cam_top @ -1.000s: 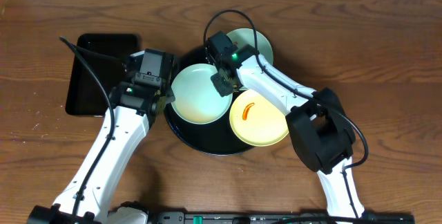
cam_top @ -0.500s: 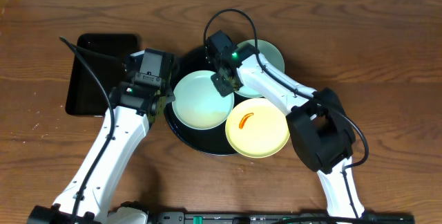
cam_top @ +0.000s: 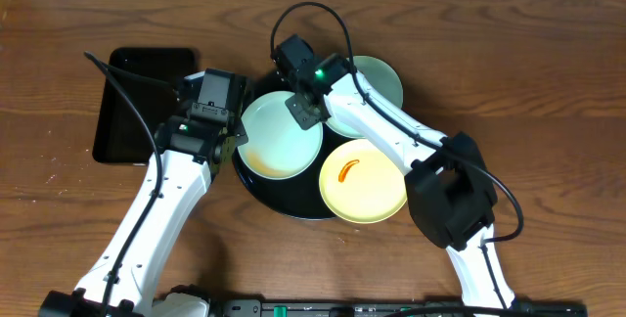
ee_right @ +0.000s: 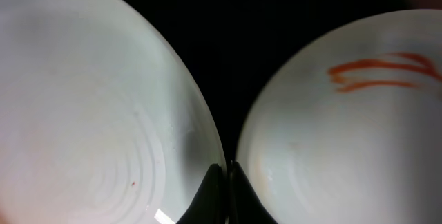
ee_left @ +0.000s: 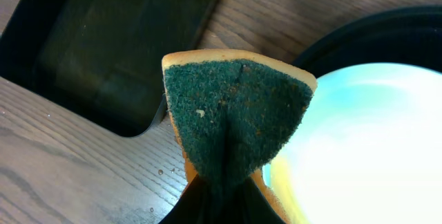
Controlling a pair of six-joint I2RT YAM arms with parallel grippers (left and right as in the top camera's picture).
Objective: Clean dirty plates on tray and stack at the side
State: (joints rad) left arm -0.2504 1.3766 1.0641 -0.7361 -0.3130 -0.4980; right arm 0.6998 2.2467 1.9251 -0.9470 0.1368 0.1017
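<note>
On the round black tray (cam_top: 284,203) lie a pale mint plate (cam_top: 282,136) and a pale yellow plate (cam_top: 364,182) with an orange smear. A second mint plate (cam_top: 377,80) sits at the tray's back right rim. My right gripper (cam_top: 310,113) is shut on the far rim of the first mint plate (ee_right: 103,113), its fingertips (ee_right: 211,182) pinching the edge; the smeared yellow plate (ee_right: 345,127) lies just beside it. My left gripper (ee_left: 224,207) is shut on a green and yellow sponge (ee_left: 235,113), held at the left edge of that mint plate (ee_left: 366,148).
A smaller rectangular black tray (cam_top: 142,102) lies on the wooden table to the left of the round tray, close to the left wrist. It also fills the upper left of the left wrist view as the rectangular tray (ee_left: 103,44). Bare wood surrounds both trays.
My right gripper closed on the mint plate's rim and drew back and to the left with it. The yellow plate slid a little toward the front. The left arm stayed still.
</note>
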